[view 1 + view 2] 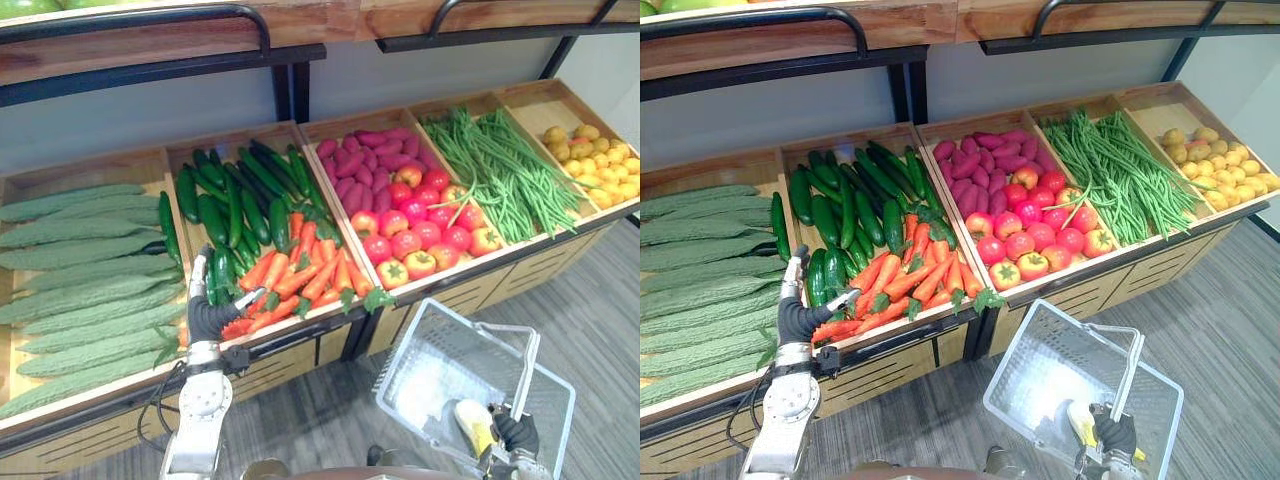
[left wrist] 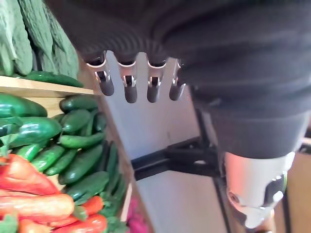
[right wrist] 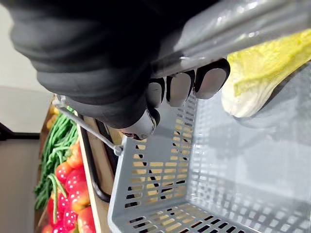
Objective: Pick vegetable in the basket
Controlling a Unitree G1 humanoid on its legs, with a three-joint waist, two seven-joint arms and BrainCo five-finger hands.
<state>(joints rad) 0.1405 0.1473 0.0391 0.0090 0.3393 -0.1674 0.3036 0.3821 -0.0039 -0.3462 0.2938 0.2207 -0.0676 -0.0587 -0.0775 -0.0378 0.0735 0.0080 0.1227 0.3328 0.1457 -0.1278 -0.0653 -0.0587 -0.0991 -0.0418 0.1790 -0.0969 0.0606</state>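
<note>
My left hand (image 1: 207, 316) hovers open at the front edge of the crate of dark green cucumbers (image 1: 235, 195) and orange carrots (image 1: 300, 270), fingers (image 2: 130, 86) straight and holding nothing. The cucumbers (image 2: 73, 160) and carrots (image 2: 39, 206) lie just past it. Lower right, my right hand (image 1: 518, 432) is shut on the handle (image 3: 233, 29) of a grey perforated basket (image 1: 440, 365) held above the floor. A pale yellow-green vegetable (image 1: 472, 424) lies inside the basket (image 3: 160, 194) by the hand, and it also appears at the basket's wall (image 3: 262, 73).
The wooden stand holds more crates: long bitter gourds (image 1: 80, 280) at the left, purple sweet potatoes (image 1: 365, 165) above tomatoes (image 1: 420, 230), green beans (image 1: 510, 170), and small yellow fruit (image 1: 600, 160) at the far right. A shelf with a black rail (image 1: 150, 20) overhangs the back.
</note>
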